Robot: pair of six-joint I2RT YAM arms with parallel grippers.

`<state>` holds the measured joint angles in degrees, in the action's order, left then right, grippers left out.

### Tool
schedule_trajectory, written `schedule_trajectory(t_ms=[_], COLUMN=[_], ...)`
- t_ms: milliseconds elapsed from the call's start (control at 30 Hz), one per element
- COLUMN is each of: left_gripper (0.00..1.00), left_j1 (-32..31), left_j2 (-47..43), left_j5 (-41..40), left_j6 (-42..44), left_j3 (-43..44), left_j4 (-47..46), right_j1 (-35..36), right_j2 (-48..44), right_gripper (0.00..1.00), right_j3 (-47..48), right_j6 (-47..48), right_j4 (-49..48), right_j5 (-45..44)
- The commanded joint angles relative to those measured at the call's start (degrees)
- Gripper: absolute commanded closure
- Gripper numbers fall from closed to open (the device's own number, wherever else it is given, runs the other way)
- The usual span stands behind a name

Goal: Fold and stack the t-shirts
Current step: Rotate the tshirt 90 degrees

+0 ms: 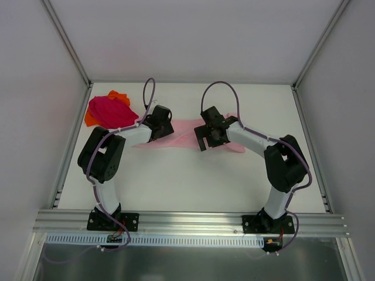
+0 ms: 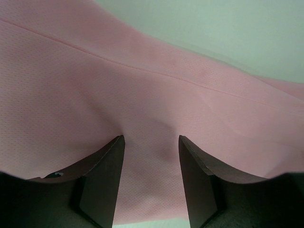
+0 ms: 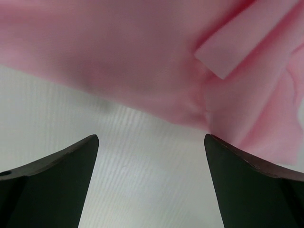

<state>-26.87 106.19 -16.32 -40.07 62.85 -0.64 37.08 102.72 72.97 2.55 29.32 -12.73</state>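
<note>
Far left on the table (image 1: 193, 181), a magenta t-shirt (image 1: 108, 110) lies bunched on top of an orange t-shirt (image 1: 119, 95) near the back corner. From my seat, neither looks folded. Moving right, my left tool (image 2: 151, 138) sits low over the left end of the light pink t-shirt (image 1: 184, 132). Its fingers (image 2: 102, 180) stand partly apart with pink cloth filling the gap and puckering at their tips. I cannot tell from the wrist view whether they actually pinch the fabric or only press on it. The pink shirt stretches as a narrow, rumpled band across the middle of the table between the two arms. At its right end my right tool (image 3: 151, 137) hangs with its fingers spread wide and nothing between them. It hovers over bare table just short of the shirt's edge, where a loose flap sticks out. I judge the job to be in its early part: the first shirt is drawn out long but not yet squared into a neat fold. Two shirts wait crumpled, and no stack has been started.
</note>
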Motion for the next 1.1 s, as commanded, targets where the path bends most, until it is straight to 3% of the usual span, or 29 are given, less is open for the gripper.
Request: schedule_trajectory(t_ms=[0,467,1067], left_gripper=[0.51,0.56,0.57], left_j1=[1.03,1.83,-7.66], left_j2=[1.47,-1.69,-19.88], left_j5=[3.48,10.51,4.45], left_j6=[0.17,-2.73,-5.19], left_j3=[0.52,-10.27,-25.49], left_j4=[-0.93,-7.52,-8.15], right_j1=[-2.71,-5.35,-12.20], right_j2=[0.73,2.75,11.80], right_gripper=[0.00,0.00,0.00], right_j3=[1.39,5.60,16.50], right_j6=[0.27,-0.17,-0.88], right_j4=[-4.00,0.65,9.88], right_j5=[14.36,13.08,20.29])
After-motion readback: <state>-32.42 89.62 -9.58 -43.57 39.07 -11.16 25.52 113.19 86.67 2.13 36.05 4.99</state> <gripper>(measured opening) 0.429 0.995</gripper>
